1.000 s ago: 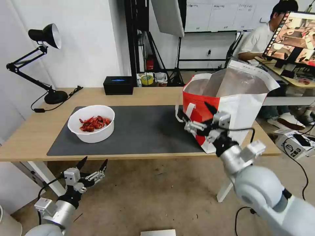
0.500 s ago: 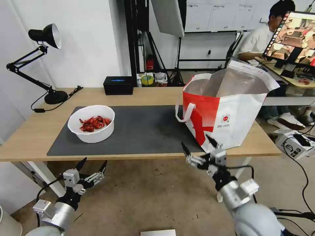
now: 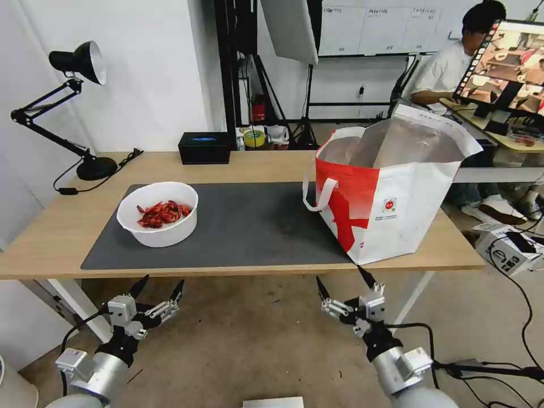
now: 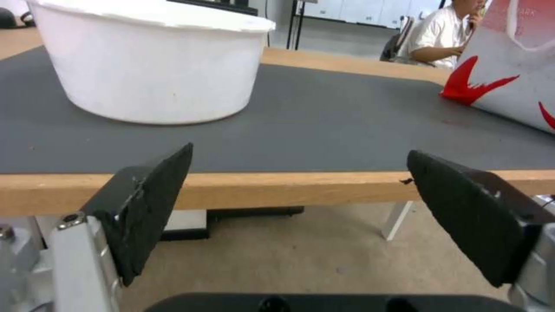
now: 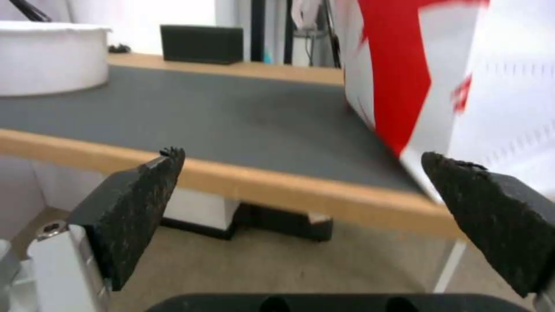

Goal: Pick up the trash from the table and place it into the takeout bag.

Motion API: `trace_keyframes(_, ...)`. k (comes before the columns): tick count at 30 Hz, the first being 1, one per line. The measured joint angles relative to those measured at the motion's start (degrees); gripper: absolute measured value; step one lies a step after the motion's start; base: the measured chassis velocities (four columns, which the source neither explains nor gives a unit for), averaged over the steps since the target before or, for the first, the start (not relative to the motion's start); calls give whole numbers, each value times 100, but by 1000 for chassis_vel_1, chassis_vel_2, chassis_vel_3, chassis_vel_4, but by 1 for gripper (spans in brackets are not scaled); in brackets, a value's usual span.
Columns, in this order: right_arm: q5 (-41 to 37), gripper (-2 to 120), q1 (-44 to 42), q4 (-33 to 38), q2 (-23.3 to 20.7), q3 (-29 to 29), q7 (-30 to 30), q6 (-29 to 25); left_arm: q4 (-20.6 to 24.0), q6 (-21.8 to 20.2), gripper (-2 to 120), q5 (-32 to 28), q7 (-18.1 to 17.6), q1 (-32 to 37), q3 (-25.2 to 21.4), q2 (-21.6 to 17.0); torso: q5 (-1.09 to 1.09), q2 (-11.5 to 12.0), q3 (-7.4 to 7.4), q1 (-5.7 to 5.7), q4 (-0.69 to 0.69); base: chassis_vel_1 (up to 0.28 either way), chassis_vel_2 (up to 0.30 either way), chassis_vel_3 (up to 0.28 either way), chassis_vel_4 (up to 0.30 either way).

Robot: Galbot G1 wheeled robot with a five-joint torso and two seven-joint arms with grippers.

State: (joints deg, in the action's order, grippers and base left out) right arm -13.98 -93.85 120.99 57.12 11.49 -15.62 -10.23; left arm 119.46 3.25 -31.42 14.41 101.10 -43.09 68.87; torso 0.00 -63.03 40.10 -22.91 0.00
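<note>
A white bowl [image 3: 158, 213] of red shells stands on the left part of the dark grey mat [image 3: 249, 226] on the light-wood table [image 3: 56, 232]. The takeout bag [image 3: 391, 195], white with a red panel and foil lining, stands open on the table's right end. My left gripper [image 3: 160, 283] hangs open below the table's front edge, under the bowl [image 4: 150, 65]. My right gripper [image 3: 342, 279] is open too, below the front edge just under the bag [image 5: 451, 78]. Nothing sits between either pair of fingers.
A black tissue box [image 3: 204, 147] stands at the table's back edge and a black desk lamp [image 3: 73, 107] at the back left. White table legs [image 3: 76, 306] stand close to my left arm. A person sits at a desk behind the bag.
My right gripper has dropped from in front of the bag's red panel to below the table's front edge. The left gripper has barely moved. Bowl and bag stay put.
</note>
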Motion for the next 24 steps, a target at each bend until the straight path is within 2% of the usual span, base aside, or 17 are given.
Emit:
trace_keyframes(5,43,100,-3,-62,118,-105,-77,-49,-7,12,100,-5,11,5,-24,-10,0,0,0,0,0,0,0,0,0)
trace_keyframes(19,56,100,39,-20,95,-121,-125,-13,-14,-1,100,-8,-12,-21,-75,30,-1,0,0,0,1,0,0,0,0)
trace_keyframes(22,55,100,40,-18,93,-121,-124,-9,81,-129,100,-23,-221,-83,-144,-100,0,0,0,0,1,0,0,0,0)
trace_keyframes(24,54,100,42,-16,93,-120,-124,-5,232,-343,100,-178,-596,-271,-195,-311,0,0,0,0,1,0,0,0,0)
